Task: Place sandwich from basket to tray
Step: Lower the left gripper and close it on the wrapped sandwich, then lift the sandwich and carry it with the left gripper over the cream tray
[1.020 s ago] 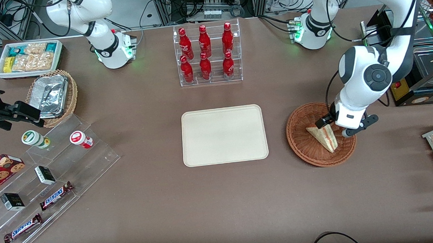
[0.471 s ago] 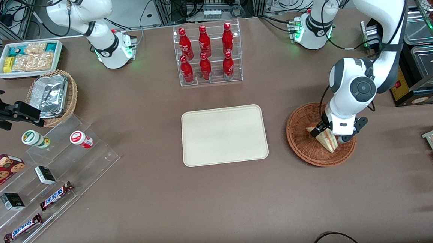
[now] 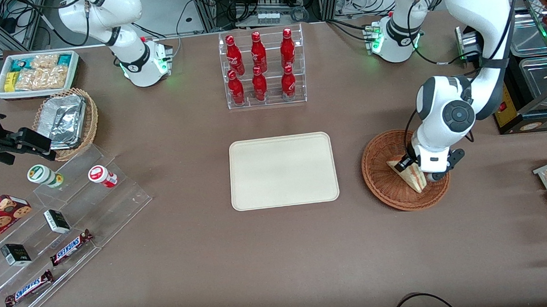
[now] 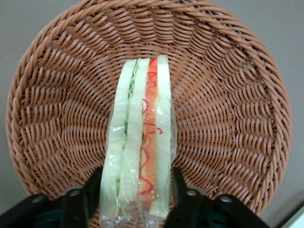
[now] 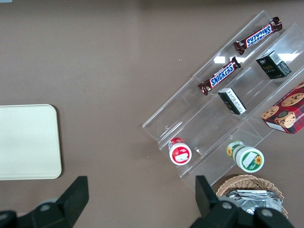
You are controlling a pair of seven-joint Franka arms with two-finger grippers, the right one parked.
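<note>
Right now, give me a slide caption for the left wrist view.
Gripper straddles the upright wrapped sandwich inside the wicker basket.

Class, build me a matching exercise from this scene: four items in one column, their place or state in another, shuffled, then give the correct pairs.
Column A
1. sandwich
2. tray
3. end effector
4. basket

Column B
a. bare, in front of the rack of red bottles
b. lying in the basket
c. fingers either side of the sandwich
d. toward the working arm's end of the table

Pairs: 1-b, 2-a, 3-c, 4-d
</note>
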